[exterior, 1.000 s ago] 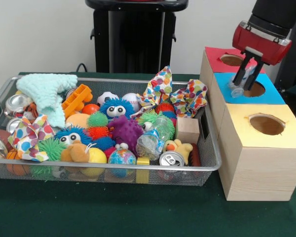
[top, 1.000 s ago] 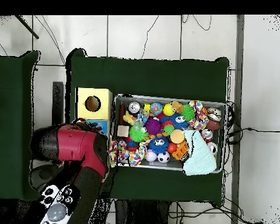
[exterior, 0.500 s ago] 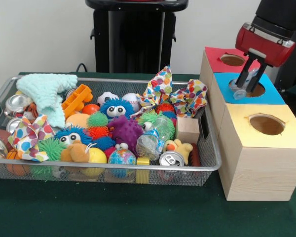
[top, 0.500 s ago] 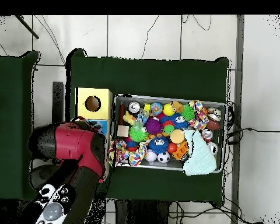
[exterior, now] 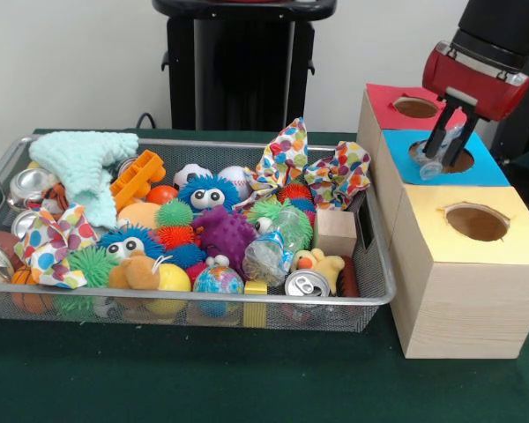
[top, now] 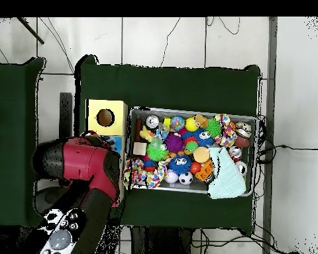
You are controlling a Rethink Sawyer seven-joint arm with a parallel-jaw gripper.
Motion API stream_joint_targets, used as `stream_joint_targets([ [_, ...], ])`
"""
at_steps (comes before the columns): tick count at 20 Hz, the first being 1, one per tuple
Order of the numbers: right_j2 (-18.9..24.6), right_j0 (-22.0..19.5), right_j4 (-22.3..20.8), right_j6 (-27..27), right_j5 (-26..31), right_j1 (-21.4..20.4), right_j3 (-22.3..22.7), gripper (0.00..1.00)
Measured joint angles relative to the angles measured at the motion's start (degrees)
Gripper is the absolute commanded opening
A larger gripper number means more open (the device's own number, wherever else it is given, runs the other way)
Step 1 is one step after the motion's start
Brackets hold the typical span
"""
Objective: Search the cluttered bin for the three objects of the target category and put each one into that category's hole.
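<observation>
In the front view my gripper (exterior: 443, 152) hangs over the boxes at the right and is shut on a crushed clear plastic bottle. The bottle hangs at the near rim of the blue-topped box's hole (exterior: 455, 159), just in front of the red-topped box (exterior: 386, 97) and its hole (exterior: 415, 107). Another clear plastic bottle (exterior: 265, 256) lies in the wire mesh bin (exterior: 381, 295) near its front right, beside a can. In the overhead view the red arm (top: 90, 169) hides the gripper and the red box; the bin's rim (top: 195, 111) shows.
The bin holds fuzzy balls, polka-dot cloths (exterior: 333, 174), silver cans (exterior: 306, 284), a mint knit cloth (exterior: 85, 166), a wooden block (exterior: 336, 231) and small toys. A yellow-topped box (exterior: 502, 208) stands nearest the camera; it also shows in the overhead view (top: 116, 110).
The gripper has shifted slightly to the right with the bottle, staying over the blue-topped box near the red one. The bin's contents have not moved.
</observation>
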Motion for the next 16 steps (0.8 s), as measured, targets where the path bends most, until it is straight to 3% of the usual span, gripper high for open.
stream_joint_targets([
  [3,-0.29,0.21,0.34,0.0,-0.01,0.18,0.0,0.0],
  [4,-0.35,0.27,0.46,0.0,-0.01,0.26,0.0,1.0],
  [16,-0.34,0.27,0.48,0.0,-0.02,1.78,0.0,1.0],
])
